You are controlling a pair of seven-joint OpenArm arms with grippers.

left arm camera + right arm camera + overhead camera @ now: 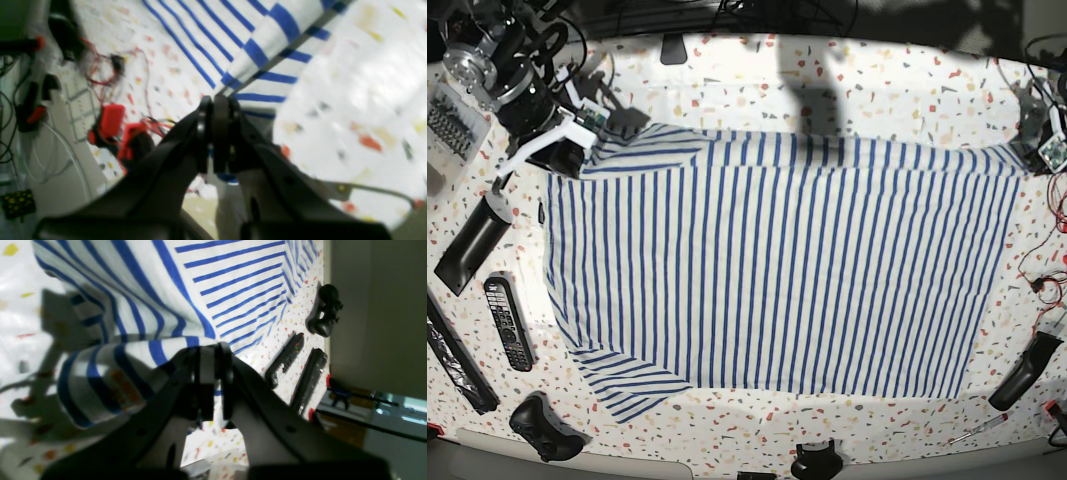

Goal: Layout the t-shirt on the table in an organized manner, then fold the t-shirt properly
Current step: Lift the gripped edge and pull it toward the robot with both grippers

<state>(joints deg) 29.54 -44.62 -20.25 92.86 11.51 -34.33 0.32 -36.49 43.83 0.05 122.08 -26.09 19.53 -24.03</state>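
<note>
The t-shirt [777, 265] lies spread across the middle of the table [757, 75], covering most of the surface in the base view. Its long axis runs across that view from side to side, and the blue stripes run across that axis, from the far edge toward the near edge. A short sleeve [627, 385] fans out at the near corner on the base view's left, which puts the shoulder end on that side and the straight hem [997, 290] on the base view's right. The cloth is mostly flat, with the far edge lifted and folded over in a band between the grippers.

The right gripper [211, 355] is closed on the t-shirt: in the right wrist view a fold of striped fabric is pinched between its jaws and bunches up beside them, lifted off the table. In the base view this hold sits at the far corner on the left, near the upper sleeve.

The left gripper [217, 103] is likewise clamped on the t-shirt: in the left wrist view the striped edge enters the closed jaws and stretches taut away from them. In the base view this hold is at the far corner on the right.

Clear of the cloth, on the table along the base view's left side, lie a remote control [509, 322], a game controller [545, 428] and a long black bar [459, 355]. Red wires [1042, 275] trail along the right side. No container is visible in any view
</note>
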